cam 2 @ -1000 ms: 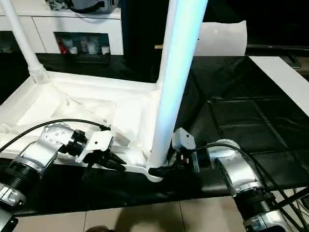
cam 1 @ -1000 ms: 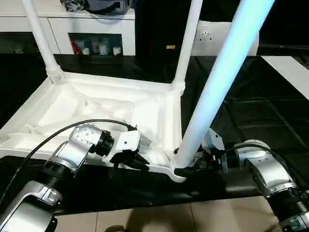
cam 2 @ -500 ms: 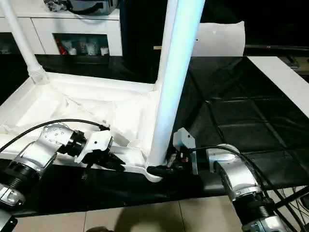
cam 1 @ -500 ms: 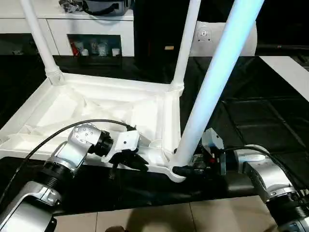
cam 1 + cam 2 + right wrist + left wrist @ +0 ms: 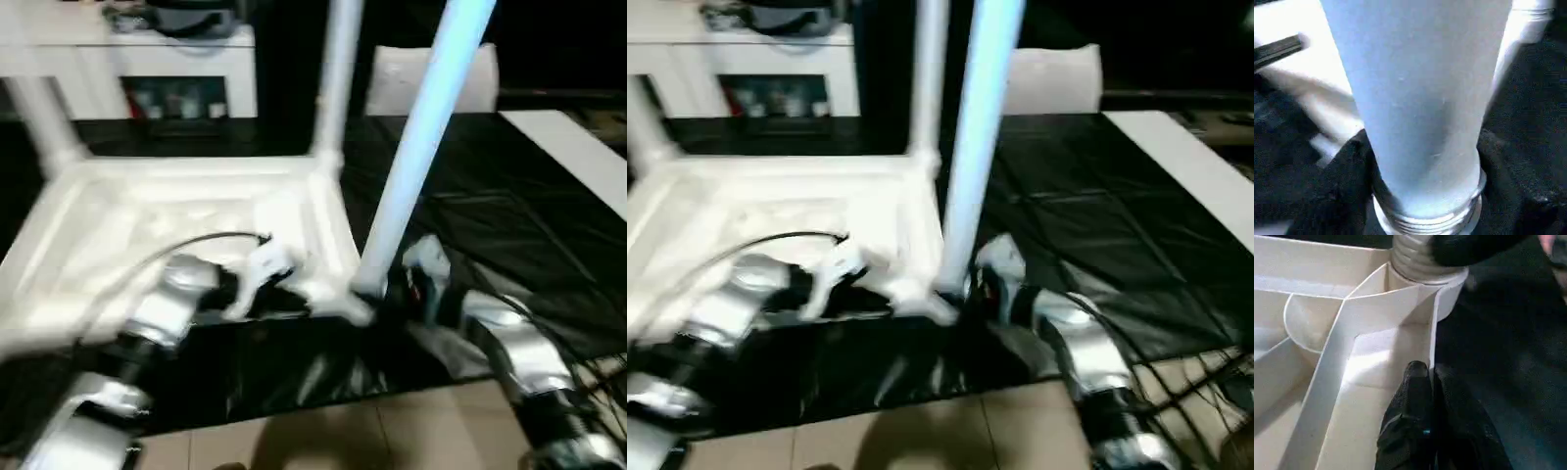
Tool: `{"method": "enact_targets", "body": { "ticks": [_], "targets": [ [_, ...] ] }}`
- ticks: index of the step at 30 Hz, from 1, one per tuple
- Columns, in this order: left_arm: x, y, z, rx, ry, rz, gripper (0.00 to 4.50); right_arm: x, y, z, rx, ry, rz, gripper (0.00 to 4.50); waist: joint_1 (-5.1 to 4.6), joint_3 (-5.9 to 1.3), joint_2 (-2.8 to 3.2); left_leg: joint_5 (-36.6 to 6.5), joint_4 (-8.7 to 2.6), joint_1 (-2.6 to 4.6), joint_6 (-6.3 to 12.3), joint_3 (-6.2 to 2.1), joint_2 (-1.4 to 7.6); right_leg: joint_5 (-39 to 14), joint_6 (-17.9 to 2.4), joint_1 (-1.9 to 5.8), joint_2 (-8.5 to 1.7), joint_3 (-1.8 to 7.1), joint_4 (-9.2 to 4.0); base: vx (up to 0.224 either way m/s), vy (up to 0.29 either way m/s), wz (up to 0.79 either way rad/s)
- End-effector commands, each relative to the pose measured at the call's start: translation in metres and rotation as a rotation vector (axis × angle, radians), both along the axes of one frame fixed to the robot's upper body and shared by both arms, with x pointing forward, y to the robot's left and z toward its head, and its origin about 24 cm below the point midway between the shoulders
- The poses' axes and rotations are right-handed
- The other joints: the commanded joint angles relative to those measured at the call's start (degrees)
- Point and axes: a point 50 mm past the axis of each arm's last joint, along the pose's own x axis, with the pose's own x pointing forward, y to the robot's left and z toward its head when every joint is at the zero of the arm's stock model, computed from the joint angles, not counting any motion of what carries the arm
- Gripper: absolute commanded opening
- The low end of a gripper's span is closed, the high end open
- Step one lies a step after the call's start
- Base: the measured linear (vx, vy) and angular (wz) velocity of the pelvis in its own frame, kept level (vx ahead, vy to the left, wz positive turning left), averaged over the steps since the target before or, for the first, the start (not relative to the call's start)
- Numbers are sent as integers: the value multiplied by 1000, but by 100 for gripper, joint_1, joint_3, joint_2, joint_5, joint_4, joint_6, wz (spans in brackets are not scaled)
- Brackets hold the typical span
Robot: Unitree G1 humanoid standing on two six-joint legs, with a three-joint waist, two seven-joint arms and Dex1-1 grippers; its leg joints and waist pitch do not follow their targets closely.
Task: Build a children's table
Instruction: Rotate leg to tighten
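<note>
The white tabletop (image 5: 147, 201) lies upside down on a black cover, ribbed underside up. Two white legs stand in its far corner sockets, one at the left (image 5: 39, 127) and one at the right (image 5: 338, 88). A third leg (image 5: 421, 147) rises tilted from the near right corner. My right gripper (image 5: 377, 294) is shut on this leg's base, with a black finger (image 5: 1347, 181) on either side just above the threaded end. My left gripper (image 5: 1431, 372) is shut on the tabletop's thin near rim wall (image 5: 1432, 333), a short way from that corner socket.
A white cabinet (image 5: 147, 78) with dark compartments stands at the back. A white pillow-like slab (image 5: 431, 78) leans behind the table. A white board (image 5: 578, 147) lies at the far right. Tiled floor (image 5: 343, 441) shows past the front edge of the black cover (image 5: 509, 215).
My arms have swung the tabletop, so it and its legs have shifted and blurred. Both grippers keep their holds on the rim and the leg's base.
</note>
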Motion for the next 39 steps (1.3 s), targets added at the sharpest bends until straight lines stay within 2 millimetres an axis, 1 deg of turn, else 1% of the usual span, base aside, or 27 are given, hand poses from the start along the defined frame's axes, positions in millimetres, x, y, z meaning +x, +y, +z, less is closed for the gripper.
{"method": "enact_targets", "body": {
  "ticks": [1, 2, 3, 4, 5, 6, 7, 8, 9, 10, 11, 12, 13, 15, 17, 19, 21, 22, 24, 25, 26, 29, 30, 31, 35, 37, 39],
  "targets": [
    [9, -31, 29, -241, -68, 103, 0, -5, 23, -28, -4, 165, -51, 273, -26, -220, -34, -2082, -492, 58, -37, -317, 505, -3194, -622, 101, -633, 366, -599, 0, 0, 0],
    [9, -31, 29, -242, -68, 104, 0, -5, 23, -28, -4, 166, -52, 273, -47, -223, -28, -2026, -483, 54, -15, -309, 499, -3118, -672, 99, -633, 373, -589, 0, 0, 0],
    [10, -42, 32, -272, -68, 138, 0, 1, 31, -28, 11, 183, -108, 272, -70, -225, -17, -1937, -477, 42, 41, -302, 489, -3043, -707, 102, -634, 374, -599, 0, 0, 0],
    [10, -46, 33, -280, -68, 149, 0, 3, 33, -28, 14, 188, -125, 272, -102, -225, -9, -1862, -477, 20, 72, -294, 490, -2943, -747, 107, -623, 378, -584, 0, 0, 0],
    [9, -54, 35, -294, -65, 169, 0, 8, 39, -28, 16, 194, -159, 272, -98, -236, -21, -1812, -476, 15, 98, -289, 486, -2901, -747, 120, -619, 372, -585, 0, 0, 0],
    [8, -62, 38, -312, -70, 182, 0, 12, 47, -26, 27, 203, -178, 272, -120, -247, -26, -1684, -469, 6, 118, -276, 491, -2729, -823, 117, -623, 388, -546, 0, 0, 0],
    [7, -70, 40, -324, -75, 194, 0, 16, 55, -24, 35, 210, -197, 272, -120, -266, -40, -1495, -463, -18, 188, -255, 483, -2511, -865, 149, -615, 390, -540, 0, 0, 0],
    [7, -75, 42, -330, -78, 202, 0, 18, 60, -23, 40, 214, -207, 272, -123, -274, -40, -1377, -454, -24, 225, -240, 485, -2349, -903, 148, -616, 406, -521, 0, 0, 0],
    [7, -79, 43, -315, -97, 223, 0, 21, 65, -21, 42, 221, -220, 272, -121, -293, -49, -1164, -449, -38, 293, -226, 487, -2042, -986, 167, -604, 404, -483, 0, 0, 0],
    [7, -79, 43, -303, -108, 222, 0, 21, 67, -21, 46, 227, -228, 272, -107, -327, -64, -891, -432, -52, 400, -207, 484, -1628, -1054, 188, -603, 412, -435, 52, -12, 1],
    [7, -80, 43, -295, -114, 221, 0, 22, 68, -21, 48, 232, -234, 272, -94, -350, -55, -702, -415, -68, 470, -198, 474, -1351, -1098, 205, -601, 415, -394, 0, 0, 0],
    [8, -79, 42, -279, -124, 226, 0, 21, 70, -22, 35, 230, -230, 272, -82, -347, -61, -475, -409, -82, 620, -182, 475, -988, -1170, 203, -588, 413, -356, 0, 0, 0],
    [9, -76, 40, -250, -140, 228, 0, 20, 71, -24, 21, 230, -228, 272, -73, -345, -67, -380, -401, -80, 734, -166, 467, -848, -1210, 198, -580, 402, -347, 0, 0, 0],
    [10, -73, 39, -229, -146, 233, 0, 20, 73, -25, 28, 243, -239, 272, -48, -334, -55, -367, -402, -75, 794, -158, 472, -971, -1192, 201, -597, 401, -370, 0, 0, 0],
    [10, -71, 38, -212, -151, 240, 0, 20, 73, -26, 28, 247, -245, 272, -51, -309, -46, -583, -423, -58, 703, -159, 489, -1354, -1126, 185, -588, 391, -416, 0, 0, 0],
    [11, -67, 36, -185, -159, 257, 0, 21, 74, -27, 14, 244, -250, 272, -66, -286, -23, -952, -446, -30, 472, -170, 496, -1901, -987, 166, -588, 394, -477, 0, 0, 0],
    [12, -64, 34, -160, -167, 267, 0, 21, 74, -28, 19, 254, -266, 272, -80, -288, -27, -1037, -460, -16, 384, -180, 507, -1911, -968, 160, -582, 403, -469, 0, 0, 0],
    [12, -61, 33, -143, -174, 272, 0, 22, 74, -28, 30, 261, -278, 272, -95, -298, -3, -1039, -463, -16, 357, -181, 511, -1807, -989, 159, -579, 412, -459, 0, 0, 0],
    [13, -58, 31, -118, -182, 276, 0, 23, 73, -27, 52, 267, -292, 272, -105, -299, -9, -1082, -473, -14, 336, -182, 512, -1723, -1018, 157, -577, 416, -453, 0, 0, 0],
    [13, -57, 31, -114, -182, 276, 0, 23, 73, -26, 57, 268, -292, 328, -107, -301, -3, -1099, -471, -8, 324, -180, 515, -1679, -1044, 156, -582, 421, -446, 0, 0, 0],
    [14, -56, 31, -111, -184, 281, 0, 24, 73, -26, 62, 261, -295, 328, -110, -303, -11, -1093, -467, -10, 328, -172, 509, -1662, -1049, 158, -581, 422, -450, 0, 0, 0],
    [16, -51, 30, -86, -197, 287, 0, 25, 71, -24, 68, 240, -302, 352, -113, -292, -14, -1163, -468, -17, 323, -177, 503, -1863, -1004, 155, -596, 420, -476, 0, 0, 0],
    [17, -49, 29, -68, -207, 287, 0, 26, 69, -24, 70, 236, -306, 377, -113, -291, -17, -1190, -473, -18, 313, -185, 505, -1947, -973, 152, -595, 418, -485, 0, 0, 0],
    [18, -47, 29, -55, -213, 288, 0, 26, 68, -23, 74, 233, -310, 377, -124, -287, -15, -1236, -478, -17, 297, -186, 505, -2004, -955, 146, -588, 418, -491, 0, 0, 0],
    [20, -38, 26, -31, -218, 290, 0, 25, 62, -22, 82, 205, -301, 409, -134, -279, -16, -1367, -481, -12, 259, -188, 502, -2177, -897, 132, -596, 423, -517, 0, 0, 0],
    [21, -32, 26, -19, -220, 288, 0, 23, 57, -20, 89, 192, -297, 431, -147, -291, -21, -1319, -489, -24, 258, -201, 512, -2085, -905, 146, -594, 425, -493, 0, 0, 0],
    [22, -26, 25, -5, -219, 286, 0, 21, 51, -19, 99, 180, -284, 447, -146, -284, -6, -1338, -495, -12, 279, -193, 517, -2010, -907, 136, -582, 430, -500, 0, 0, 0]
  ]
}}
